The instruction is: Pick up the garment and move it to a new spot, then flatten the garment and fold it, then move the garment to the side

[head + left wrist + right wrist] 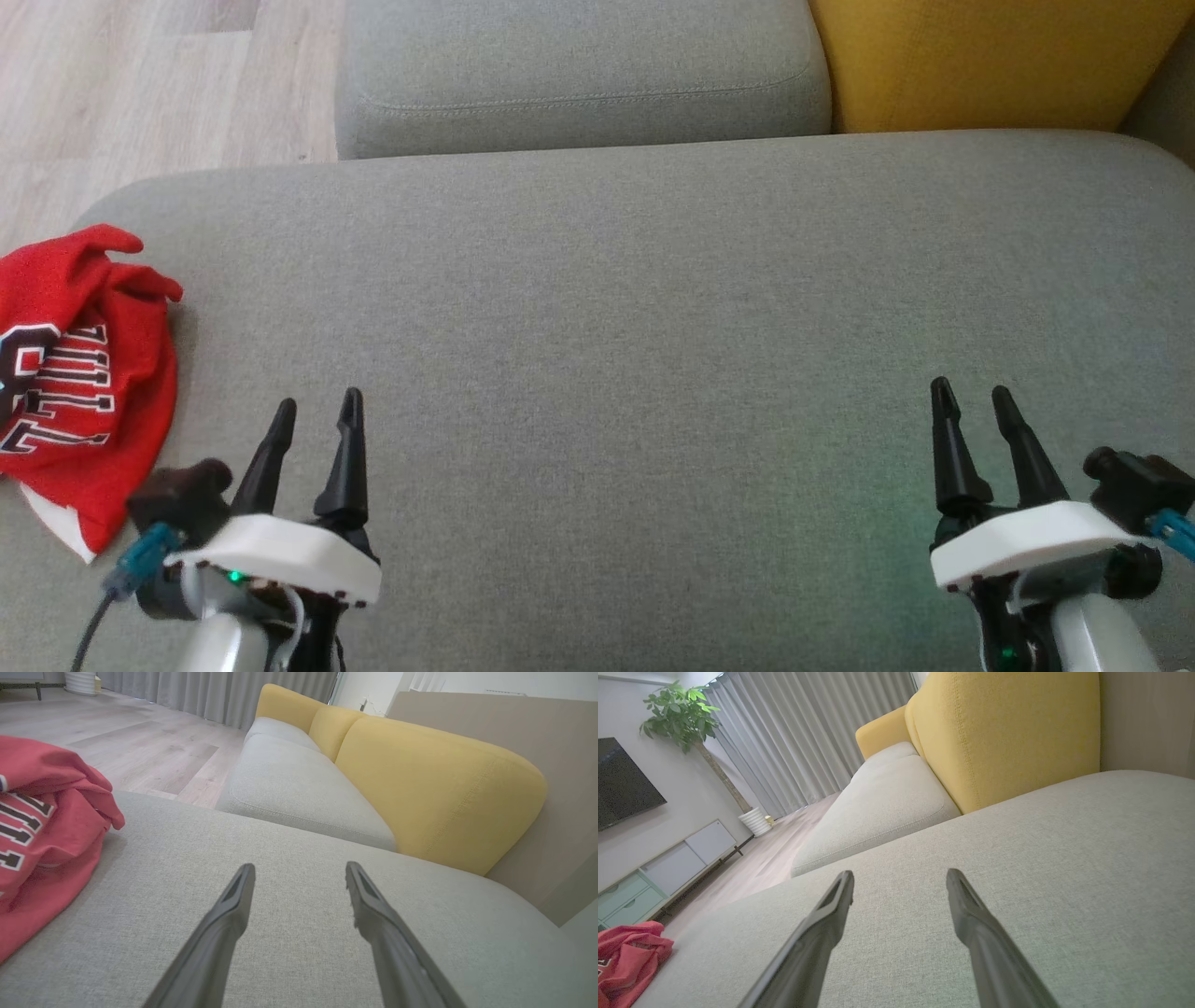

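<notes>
Closest to me, my left gripper sits low on the left of the head view. Its two dark fingers are spread apart with a middle-sized gap, and grey cloth shows between them. My right gripper sits low on the right, well apart from the left one. Its fingers are spread about the same, with bare grey cloth in the gap too. Both grippers point away from me over the big grey seat cushion. I cannot tell if the fingertips touch the cushion or hang just above it.

The red shirt is just beside my left gripper, on its outer side. It lies in a crumpled heap at the left edge of the big cushion. It has big black and white letters on it, and a bit of white cloth peeks out from under its near edge. The fingers and the shirt are apart.

Past the big cushion is a second grey cushion. To its right are the yellow back cushions. Left of the sofa is a pale wood floor. Far off in the right wrist view I see long grey curtains, a white pot with a leafy plant, a dark TV on the wall and a low cabinet under it.
</notes>
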Robot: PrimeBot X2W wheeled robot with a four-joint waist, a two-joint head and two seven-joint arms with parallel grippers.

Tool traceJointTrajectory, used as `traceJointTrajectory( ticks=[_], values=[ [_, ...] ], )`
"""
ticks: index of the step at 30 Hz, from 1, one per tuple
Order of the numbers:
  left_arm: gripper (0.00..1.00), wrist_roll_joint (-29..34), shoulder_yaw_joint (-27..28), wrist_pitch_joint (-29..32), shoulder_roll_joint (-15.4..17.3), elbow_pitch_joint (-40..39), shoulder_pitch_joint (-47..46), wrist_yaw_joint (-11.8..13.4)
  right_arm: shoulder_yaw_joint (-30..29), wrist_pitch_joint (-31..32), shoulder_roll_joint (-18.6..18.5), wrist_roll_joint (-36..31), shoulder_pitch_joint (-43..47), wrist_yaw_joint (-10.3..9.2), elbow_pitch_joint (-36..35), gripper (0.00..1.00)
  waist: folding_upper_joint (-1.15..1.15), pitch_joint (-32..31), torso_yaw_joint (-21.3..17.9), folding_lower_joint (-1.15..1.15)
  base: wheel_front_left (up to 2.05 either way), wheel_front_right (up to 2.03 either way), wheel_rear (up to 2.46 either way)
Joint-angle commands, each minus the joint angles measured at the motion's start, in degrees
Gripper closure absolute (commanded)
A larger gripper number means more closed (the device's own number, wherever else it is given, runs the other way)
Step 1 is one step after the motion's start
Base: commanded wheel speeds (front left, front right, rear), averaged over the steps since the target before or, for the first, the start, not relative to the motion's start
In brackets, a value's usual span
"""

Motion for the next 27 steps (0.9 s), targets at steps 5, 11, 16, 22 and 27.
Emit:
traceJointTrajectory(
  ticks=[5,11,16,22,27],
  values=[
    [0.0,4.52,0.16,-1.65,1.92,-1.76,-2.2,1.01,1.52,-1.22,-0.27,-5.03,-2.59,-0.04,-1.75,0.0,0.0,-0.05,-0.01,0.0,0.0,0.0,0.0],
    [0.0,8.3,-0.83,-2.66,2.5,-1.24,-2.07,2.05,1.75,-1.59,-0.12,-9.64,-2.57,-0.04,-1.76,0.0,0.0,-0.06,0.09,0.0,0.0,0.0,0.0],
    [0.0,11.19,-1.45,-3.5,2.74,-0.11,-1.87,2.8,1.81,-2.06,0.0,-13.16,-2.59,-0.05,-1.76,0.0,0.0,-0.14,0.25,0.0,0.0,0.0,0.0],
    [0.0,14.18,-2.03,-4.5,2.75,1.19,-1.8,3.17,1.82,-2.55,0.21,-16.92,-2.43,-0.05,-1.78,0.0,0.0,-0.21,0.37,0.0,0.0,0.0,0.0],
    [0.0,15.99,-2.02,-5.34,2.33,2.17,-1.72,3.22,1.63,-2.82,0.41,-19.19,-2.31,-0.05,-2.03,0.0,0.0,-0.26,0.45,0.0,0.0,0.0,0.0]
  ],
)
